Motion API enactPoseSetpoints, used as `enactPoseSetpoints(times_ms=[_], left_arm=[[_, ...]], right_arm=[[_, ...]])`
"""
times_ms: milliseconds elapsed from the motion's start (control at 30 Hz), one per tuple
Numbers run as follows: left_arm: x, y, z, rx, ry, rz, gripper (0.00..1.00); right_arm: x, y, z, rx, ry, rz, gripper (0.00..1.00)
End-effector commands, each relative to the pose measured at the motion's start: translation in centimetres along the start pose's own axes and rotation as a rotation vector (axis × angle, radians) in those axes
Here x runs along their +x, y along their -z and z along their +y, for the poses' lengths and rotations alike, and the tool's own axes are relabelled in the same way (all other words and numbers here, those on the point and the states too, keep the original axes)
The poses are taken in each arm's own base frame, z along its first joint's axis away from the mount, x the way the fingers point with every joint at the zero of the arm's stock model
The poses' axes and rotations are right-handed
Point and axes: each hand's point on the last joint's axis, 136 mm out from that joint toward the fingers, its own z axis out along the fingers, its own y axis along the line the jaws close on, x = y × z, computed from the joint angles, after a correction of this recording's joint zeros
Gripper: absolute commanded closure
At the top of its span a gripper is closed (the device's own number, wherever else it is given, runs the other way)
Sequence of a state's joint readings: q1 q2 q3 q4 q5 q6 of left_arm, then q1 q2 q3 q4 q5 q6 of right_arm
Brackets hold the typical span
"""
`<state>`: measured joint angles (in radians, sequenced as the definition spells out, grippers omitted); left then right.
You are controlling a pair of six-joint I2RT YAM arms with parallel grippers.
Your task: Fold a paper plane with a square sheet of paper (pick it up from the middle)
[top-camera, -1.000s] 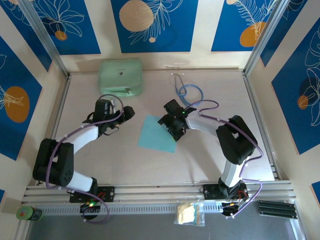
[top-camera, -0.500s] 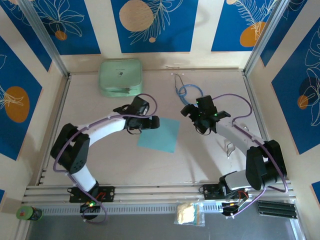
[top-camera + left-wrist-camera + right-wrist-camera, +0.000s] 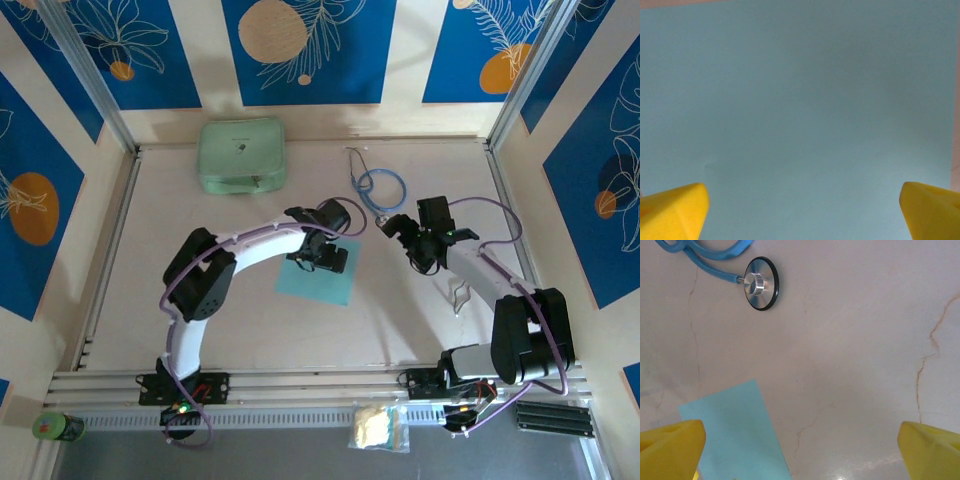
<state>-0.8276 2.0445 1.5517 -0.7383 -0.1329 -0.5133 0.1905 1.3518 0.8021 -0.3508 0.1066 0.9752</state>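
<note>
The square sheet of paper (image 3: 312,283) is light blue and lies flat on the table's middle, with no fold or crease. My left gripper (image 3: 331,250) hovers over its upper right part. In the left wrist view the sheet (image 3: 800,110) spreads under the open left gripper (image 3: 802,212), whose yellow fingertips (image 3: 672,210) stand wide apart with nothing between them. My right gripper (image 3: 412,236) is to the right of the sheet, over bare table. It (image 3: 800,450) is open and empty, with a corner of the sheet (image 3: 735,435) at its lower left.
A mint-green case (image 3: 241,155) sits at the back left. A blue-tubed stethoscope (image 3: 378,185) lies at the back middle, its chest piece (image 3: 760,283) just ahead of my right gripper. Metal rails (image 3: 110,230) border the table.
My left arm swung right from the table's left side until its gripper is over the sheet. My right gripper pulled away from the sheet's top corner to the right.
</note>
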Motion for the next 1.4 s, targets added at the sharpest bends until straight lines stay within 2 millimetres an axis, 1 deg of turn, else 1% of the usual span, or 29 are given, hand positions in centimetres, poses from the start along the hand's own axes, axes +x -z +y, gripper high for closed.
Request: enactPoseSetpoints(times_ms=[0,133,300,533,633,833,967,1133,1367], left_arm=[[0.5,-0.5,1.2,-0.098,-0.033,0.053,0.04],[0.5,-0.9,0.3,-0.062,-0.022,0.060,0.06],[0.9,-1.5,0.2,-0.059,-0.018,0.085,0.06],[1.4,-2.4,-0.2,-0.046,-0.012,0.108,0.10],[1.7,-2.9,0.0,-0.059,-0.019,0.120,0.10],[3.2,-4.3,0.9,-0.097,-0.016,0.165,0.13],[4.0,-4.9,0.9,-0.087,-0.005,0.178,0.14],[4.5,-5.2,0.8,-0.073,0.001,0.185,0.15],[4.3,-4.9,1.1,-0.079,0.000,0.171,0.17]], right_arm=[[0.3,0.4,0.6,-0.048,0.008,0.021,0.01],[0.3,0.2,0.5,-0.043,0.005,0.029,0.01],[0.5,0.0,0.4,-0.038,0.000,0.041,0.01],[0.7,-0.6,0.2,-0.029,-0.012,0.062,0.01],[0.7,-0.7,0.2,-0.027,-0.007,0.065,0.00],[0.0,-0.3,0.3,-0.023,0.015,0.045,0.01],[-0.2,-0.3,0.2,-0.017,0.012,0.044,0.00],[-0.2,-0.4,0.2,-0.015,0.006,0.048,0.00],[-0.1,-0.6,0.2,-0.016,0.000,0.056,0.00]])
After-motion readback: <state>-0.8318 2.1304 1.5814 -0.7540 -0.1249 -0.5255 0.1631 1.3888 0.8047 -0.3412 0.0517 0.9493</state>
